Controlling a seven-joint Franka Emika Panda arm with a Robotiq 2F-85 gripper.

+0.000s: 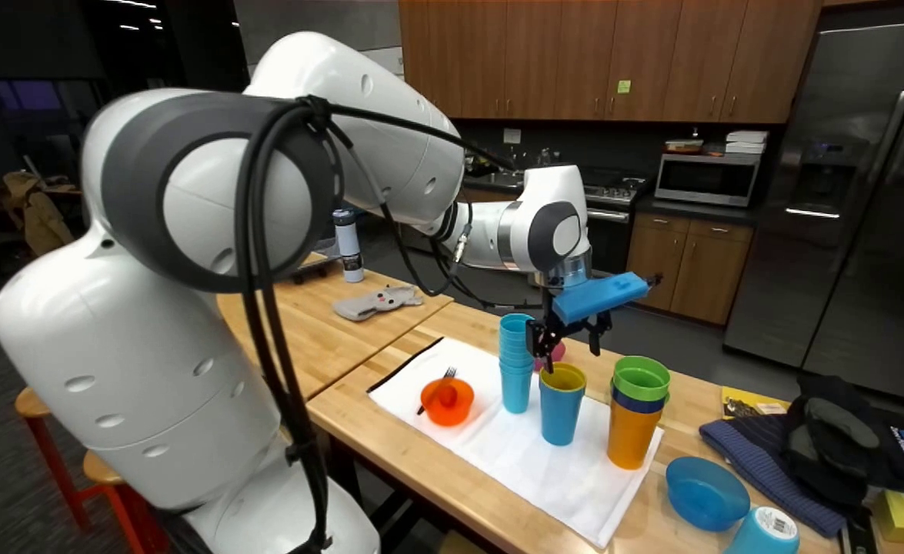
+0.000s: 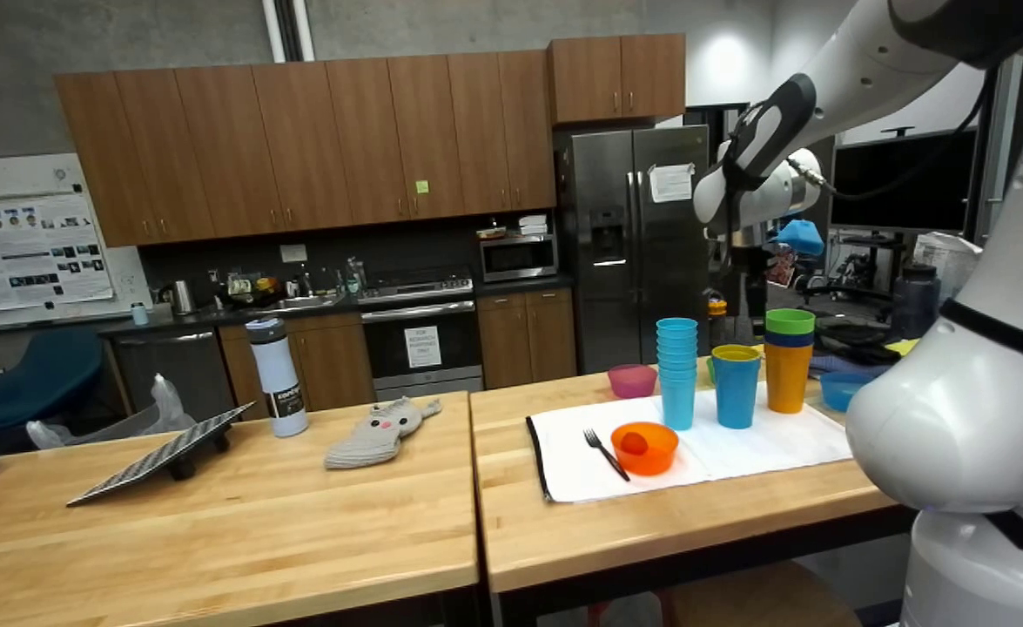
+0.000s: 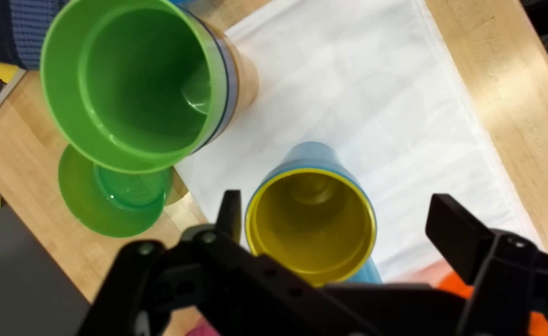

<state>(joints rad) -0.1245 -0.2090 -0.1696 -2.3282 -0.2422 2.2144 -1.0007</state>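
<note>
The white cloth [image 3: 357, 84] is lying flat, partly hidden in the wrist view by the gripper [image 1: 571, 358], which is hanging, fingers apart, over the blue cup [image 1: 561, 419]. That cup is standing on the cloth, mouth upward, long axis vertical; inside, the yellow cup [image 3: 311, 233] is nesting, its outer wall hidden.

From just above the gripper [image 3: 332, 214], the wrist view looks steeply down. The 2 exterior views face cabinets [image 2: 302, 144] farther off than the gripper, with the arm [image 1: 136, 323] very near in an exterior view; all 3 share the white cloth [image 3: 348, 84] below the gripper.
</note>
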